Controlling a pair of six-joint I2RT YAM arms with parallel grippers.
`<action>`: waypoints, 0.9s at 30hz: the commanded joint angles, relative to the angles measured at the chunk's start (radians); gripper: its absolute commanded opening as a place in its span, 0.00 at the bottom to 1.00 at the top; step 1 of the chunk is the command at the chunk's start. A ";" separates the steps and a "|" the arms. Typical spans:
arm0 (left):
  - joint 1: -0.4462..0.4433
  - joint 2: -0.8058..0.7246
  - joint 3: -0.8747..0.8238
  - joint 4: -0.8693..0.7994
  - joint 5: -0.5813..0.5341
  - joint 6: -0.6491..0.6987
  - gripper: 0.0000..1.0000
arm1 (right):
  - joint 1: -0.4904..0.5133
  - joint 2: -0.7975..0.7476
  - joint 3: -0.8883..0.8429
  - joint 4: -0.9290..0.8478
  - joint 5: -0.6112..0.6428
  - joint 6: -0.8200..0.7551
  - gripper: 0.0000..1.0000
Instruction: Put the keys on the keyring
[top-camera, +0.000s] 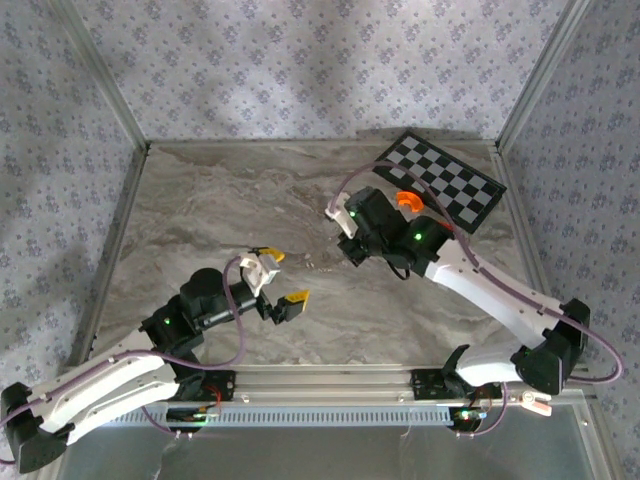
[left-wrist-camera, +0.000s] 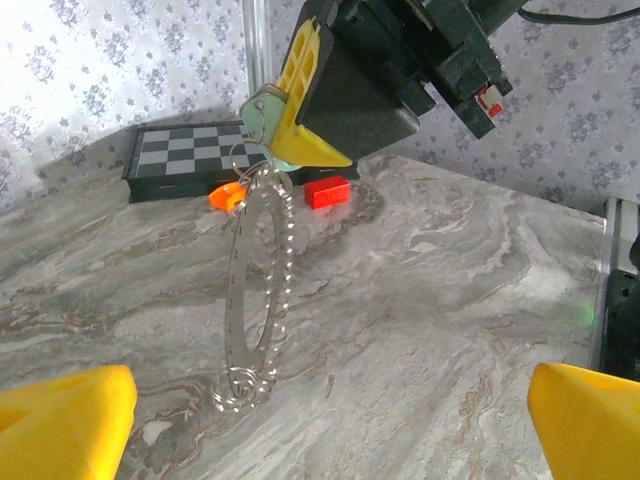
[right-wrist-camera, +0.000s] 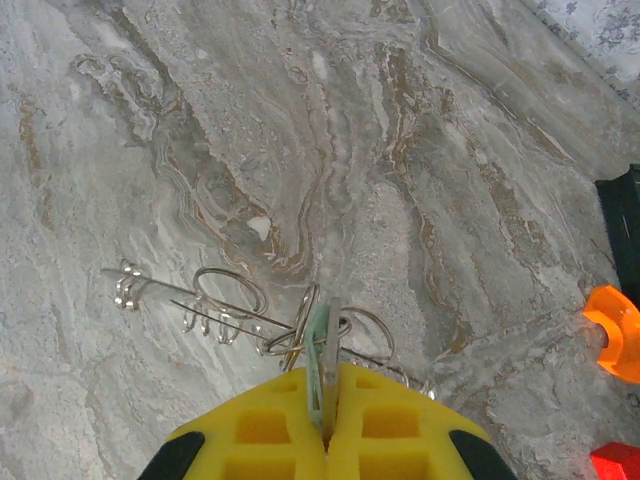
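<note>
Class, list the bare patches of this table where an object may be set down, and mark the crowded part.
Free: the far-left stretch of table, left wall to left gripper; the near strip between the arms. Crowded: the far-right quarter, with chessboard, orange piece and right gripper.

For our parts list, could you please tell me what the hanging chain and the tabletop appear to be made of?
The chain looks like bright silvery metal: its small beads glint in the light. The tabletop looks like grey-brown veined stone with a smooth, dull finish; the veining could equally be a printed laminate.
</note>
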 joint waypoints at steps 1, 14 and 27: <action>0.006 -0.006 0.009 -0.002 -0.041 -0.031 1.00 | -0.012 0.037 0.070 0.006 -0.014 0.019 0.00; 0.006 0.003 -0.022 0.003 -0.097 -0.106 1.00 | -0.024 0.187 0.174 0.004 -0.022 0.004 0.00; 0.006 -0.055 -0.029 -0.042 -0.089 -0.099 1.00 | -0.034 0.348 0.311 -0.033 -0.037 -0.024 0.00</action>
